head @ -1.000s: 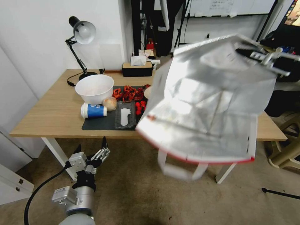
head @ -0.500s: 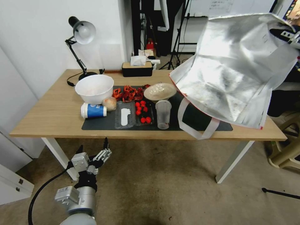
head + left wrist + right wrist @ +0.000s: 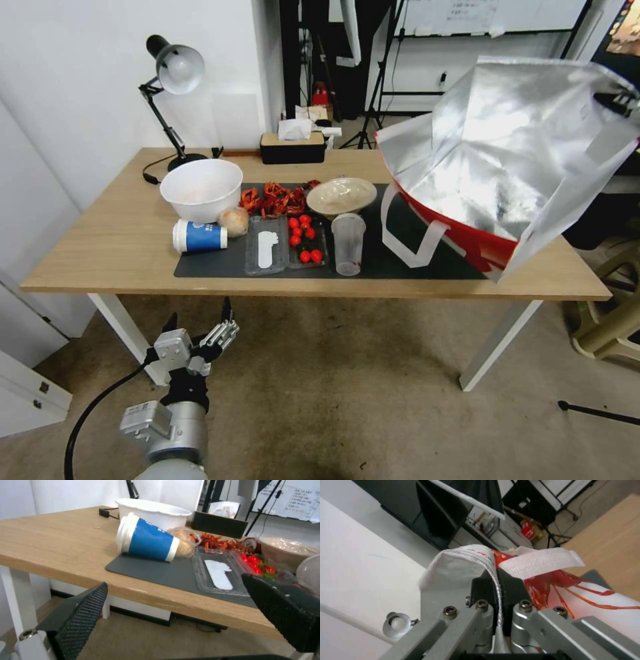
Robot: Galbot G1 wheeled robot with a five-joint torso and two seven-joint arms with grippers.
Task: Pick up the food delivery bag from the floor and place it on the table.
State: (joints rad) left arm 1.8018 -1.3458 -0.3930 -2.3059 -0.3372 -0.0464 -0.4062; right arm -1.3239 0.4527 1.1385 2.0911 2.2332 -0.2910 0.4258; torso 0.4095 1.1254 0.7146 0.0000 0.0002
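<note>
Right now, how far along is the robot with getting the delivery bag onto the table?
Done: the food delivery bag is off the floor. In hand: the right gripper pinches its rim, base low over the table. Left: release it. The left gripper waits open below the table edge.

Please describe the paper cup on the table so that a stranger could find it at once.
Look at the light-wood table and its dark grey mat. At the mat's end nearest the desk lamp, just in front of the big white bowl, is the paper cup. It alone lies on its side, with a blue sleeve and white lid.
</note>
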